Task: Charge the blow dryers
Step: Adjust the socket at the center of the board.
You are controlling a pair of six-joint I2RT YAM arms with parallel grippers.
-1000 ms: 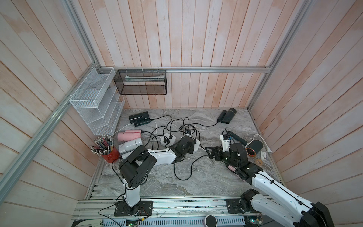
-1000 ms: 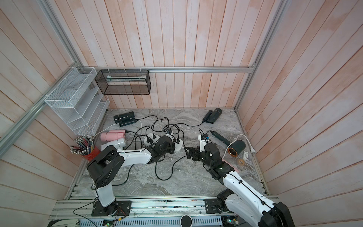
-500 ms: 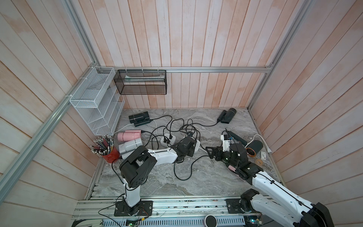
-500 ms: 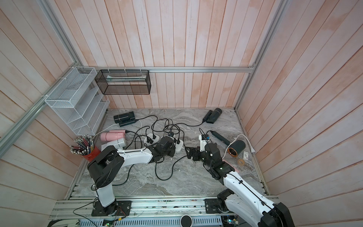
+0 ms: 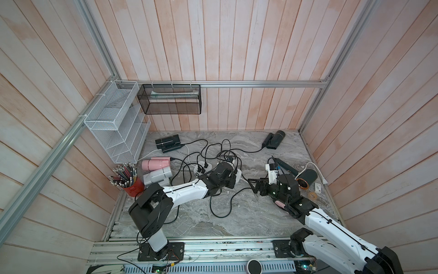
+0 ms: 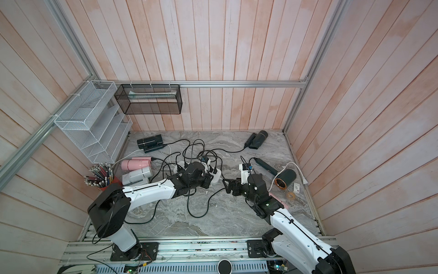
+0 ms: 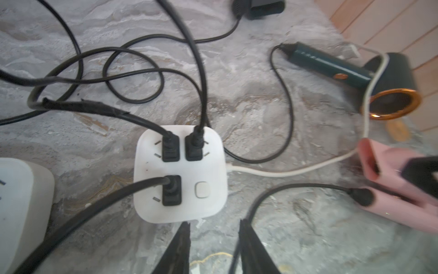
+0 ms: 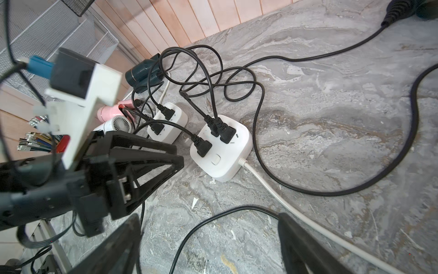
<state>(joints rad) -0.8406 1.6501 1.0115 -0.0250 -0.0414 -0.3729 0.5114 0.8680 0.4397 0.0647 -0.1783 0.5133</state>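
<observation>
My left gripper (image 7: 214,223) is open and empty, its tips just short of a white power strip (image 7: 180,173) that carries three black plugs. Wide open, my right gripper (image 8: 208,223) hovers over a loose black cord (image 8: 213,217) on the floor without holding it. In both top views the grippers (image 5: 233,182) (image 5: 252,187) face each other beside the strip (image 5: 238,176). Blow dryers lie around: pink (image 5: 155,164), pale grey (image 5: 157,175), black (image 5: 167,141), black (image 5: 276,138), dark with a copper ring (image 5: 307,177). Another pink one (image 7: 398,180) lies under my right arm.
A second power strip (image 8: 168,122) stands beside the first, in a tangle of black cords (image 5: 213,151). A red cup of pencils (image 5: 129,182), a white wire rack (image 5: 113,123) and a black mesh basket (image 5: 169,99) line the left and back walls.
My left gripper's jaws have parted and now stand off the plugs in the strip. The right arm has hardly moved.
</observation>
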